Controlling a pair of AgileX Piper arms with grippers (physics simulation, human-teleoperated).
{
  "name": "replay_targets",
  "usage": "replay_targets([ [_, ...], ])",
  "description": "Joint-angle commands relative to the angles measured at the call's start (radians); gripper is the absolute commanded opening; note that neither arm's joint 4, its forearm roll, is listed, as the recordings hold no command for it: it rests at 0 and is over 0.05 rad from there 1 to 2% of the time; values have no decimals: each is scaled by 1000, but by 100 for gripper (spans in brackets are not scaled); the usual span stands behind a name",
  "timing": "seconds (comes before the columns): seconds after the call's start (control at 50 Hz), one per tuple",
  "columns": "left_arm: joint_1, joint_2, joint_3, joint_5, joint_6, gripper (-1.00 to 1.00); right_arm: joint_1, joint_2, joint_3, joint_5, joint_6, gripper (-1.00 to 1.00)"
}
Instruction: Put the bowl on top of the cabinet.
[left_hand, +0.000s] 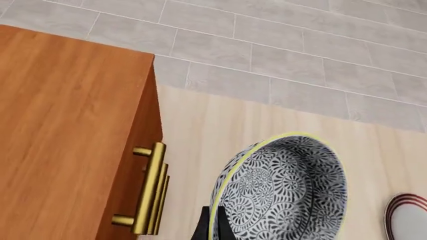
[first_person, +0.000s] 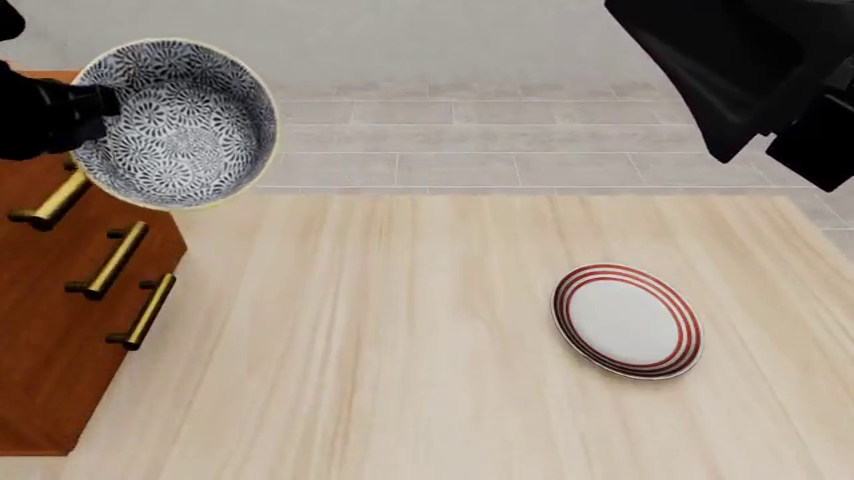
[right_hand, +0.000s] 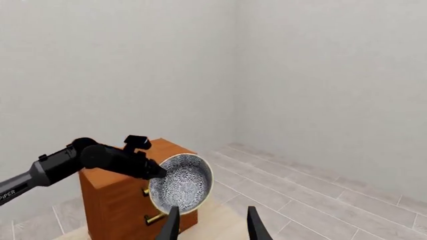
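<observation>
While clamped in the left tool (first_person: 83, 105), bowl (first_person: 176, 122) beside cabinet (first_person: 54, 300).

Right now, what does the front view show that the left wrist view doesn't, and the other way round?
Only the front view shows the whole red-ringed plate, all three brass handles and the right arm raised above the table. Only the left wrist view shows the cabinet's flat top and the left gripper pinching the bowl's rim. Both show the bowl lifted beside the cabinet.
</observation>
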Motion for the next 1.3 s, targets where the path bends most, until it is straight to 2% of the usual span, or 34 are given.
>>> replay_targets([
  [0.02,55,-3,-88,54,4,-100,1,1,2,-2,-2,100],
  [0.12,92,-2,-141,81,17,-100,2,7,5,-8,-2,100],
  [0.28,148,-6,-177,100,37,-100,2,0,6,-3,-2,100],
  [0.62,258,-14,-124,58,29,-100,4,-6,9,10,-4,100],
  [1.06,392,10,-204,74,59,-100,8,11,12,1,-7,100],
  [1.3,468,9,-171,46,70,-100,9,16,13,-5,-8,100],
])
